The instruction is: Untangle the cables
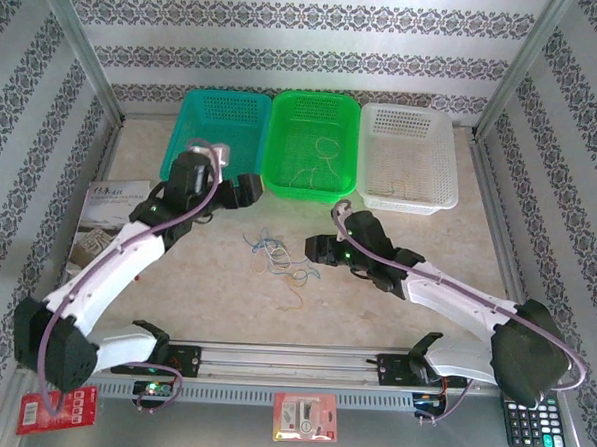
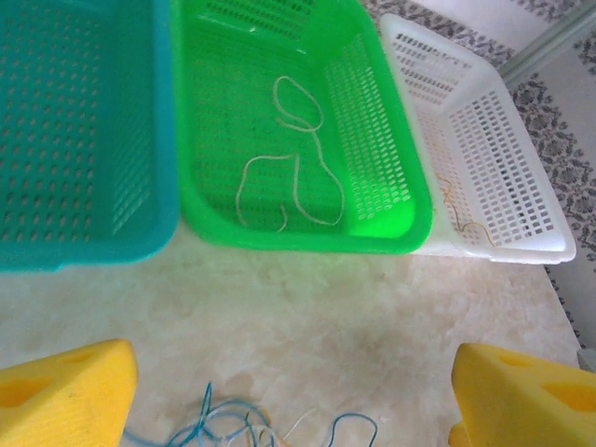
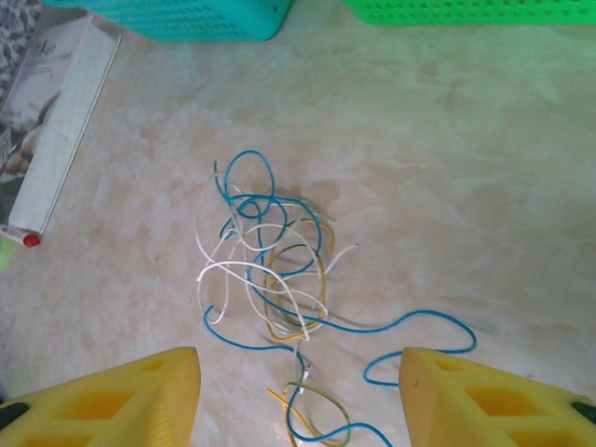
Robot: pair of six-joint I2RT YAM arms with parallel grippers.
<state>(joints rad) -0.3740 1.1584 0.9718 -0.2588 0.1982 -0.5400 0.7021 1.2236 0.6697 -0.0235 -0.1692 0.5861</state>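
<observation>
I see a loose tangle of thin flexible wires (image 3: 265,270), blue, white and yellowish-tan, lying flat on the pale worktop (image 3: 484,168) near its middle, on the near side of the baskets. Its loops cross over one another, and one blue strand (image 3: 419,321) trails out of it in a wavy line. A separate pale tan wire (image 2: 326,168) lies in slack curls on the floor of the green plastic basket (image 2: 279,237). A thin yellowish wire (image 2: 456,205) rests in the white plastic basket (image 2: 521,251), toward its near left corner.

Bright, even light — soft shadows, slight haze.
</observation>
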